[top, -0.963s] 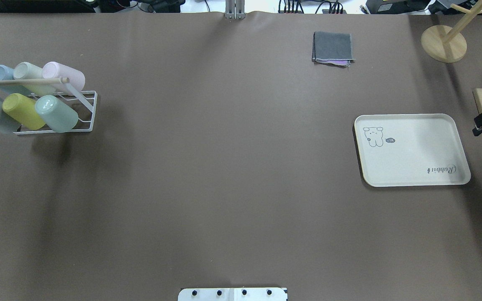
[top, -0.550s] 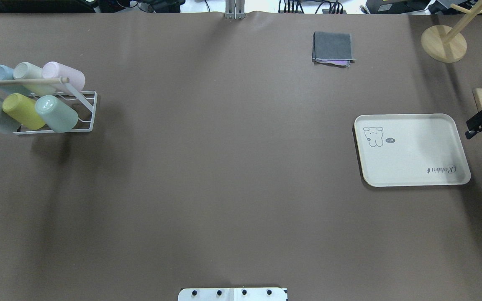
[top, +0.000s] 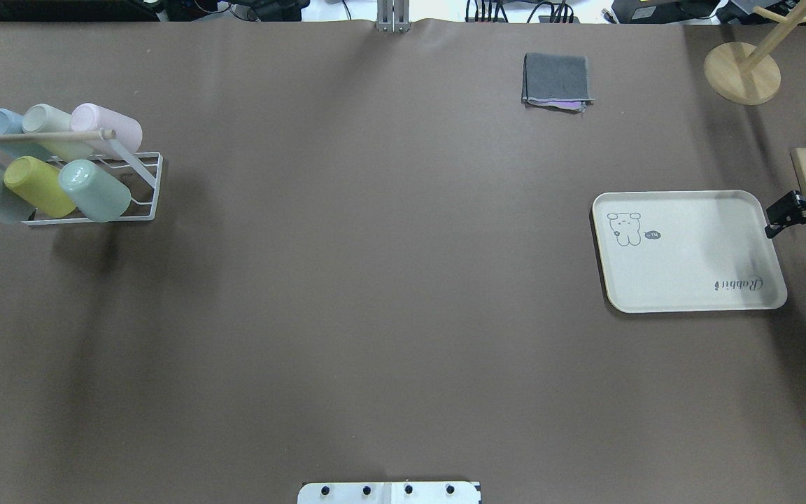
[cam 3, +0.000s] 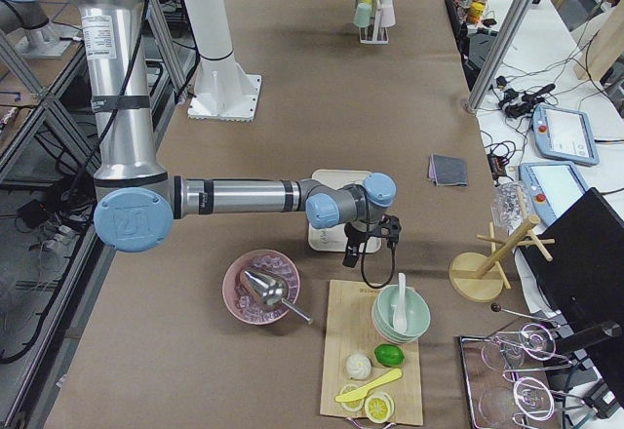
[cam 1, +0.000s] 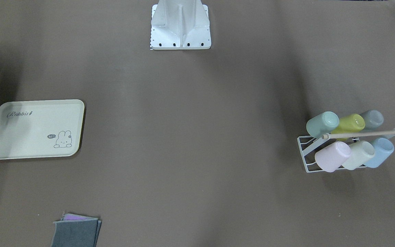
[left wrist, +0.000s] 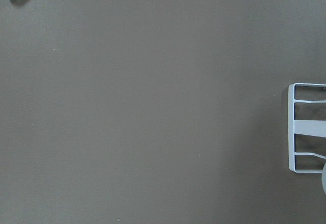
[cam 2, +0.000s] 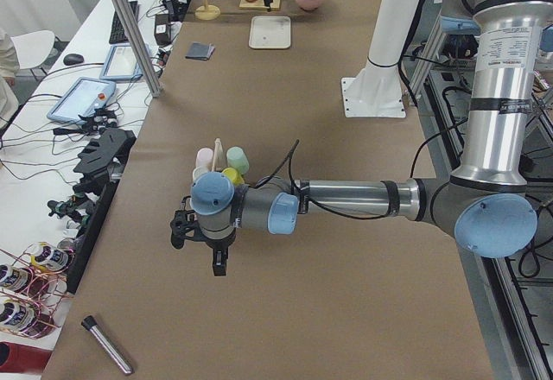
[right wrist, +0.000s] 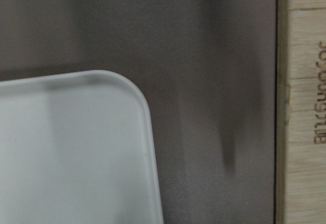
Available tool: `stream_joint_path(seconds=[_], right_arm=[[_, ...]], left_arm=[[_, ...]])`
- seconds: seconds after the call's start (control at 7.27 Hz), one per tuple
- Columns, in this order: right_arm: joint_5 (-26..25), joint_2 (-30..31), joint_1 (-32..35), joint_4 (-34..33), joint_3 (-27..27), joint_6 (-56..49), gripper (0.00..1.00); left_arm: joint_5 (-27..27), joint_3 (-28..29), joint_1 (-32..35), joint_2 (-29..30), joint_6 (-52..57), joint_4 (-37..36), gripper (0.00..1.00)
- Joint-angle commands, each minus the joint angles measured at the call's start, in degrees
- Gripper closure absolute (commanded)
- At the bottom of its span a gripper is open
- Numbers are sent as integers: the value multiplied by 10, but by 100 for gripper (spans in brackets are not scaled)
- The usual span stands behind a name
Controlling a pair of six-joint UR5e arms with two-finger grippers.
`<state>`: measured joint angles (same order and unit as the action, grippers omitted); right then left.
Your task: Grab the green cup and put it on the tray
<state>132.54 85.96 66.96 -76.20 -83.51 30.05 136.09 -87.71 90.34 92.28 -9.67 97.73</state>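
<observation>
Green cup point(top: 95, 190) lies well apart from right gripper point(top: 774, 220) beside tray point(top: 690, 273).

- Soft, even light falls from above onto my table point(top: 389, 294); its brown cover looks matte and uniform.
- In the overhead view, broad faint bands of shadow lie along the table's left and right edges.
- The rack point(top: 158, 185) throws a blurry shadow toward the table's near edge.
- A grey band dims the tray point(top: 676, 273) on its side nearest the table's right edge.
- My right wrist view is close and out of focus. The tray rim is soft, the lettering on the wooden board point(right wrist: 305, 107) is smeared, and a dark streak of shadow lies between them.
- My left wrist view is dim and flat.
- The side views are brighter, and my left arm point(cam 2: 346, 197) carries a pale highlight along its metal tube.
</observation>
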Motion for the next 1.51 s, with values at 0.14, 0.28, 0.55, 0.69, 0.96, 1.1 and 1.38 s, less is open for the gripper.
stream_joint_path(seconds=[0.14,0.28,0.55,0.69,0.96,1.1,1.38], right_arm=[[0,0,-16,39,19,24,8],[-1,0,-23,40,19,34,13],[0,0,-29,40,19,34,16],[0,0,-31,40,19,33,17],[0,1,-34,40,20,28,22],[0,1,-34,40,21,28,24],[1,3,-34,41,21,26,27]], left_arm=[[0,0,0,0,0,0,2],[0,0,0,0,0,0,2],[0,0,0,-1,0,0,2],[0,0,0,0,0,0,2],[0,0,0,-1,0,0,2],[0,0,0,-1,0,0,2],[0,-1,0,-6,0,0,2]])
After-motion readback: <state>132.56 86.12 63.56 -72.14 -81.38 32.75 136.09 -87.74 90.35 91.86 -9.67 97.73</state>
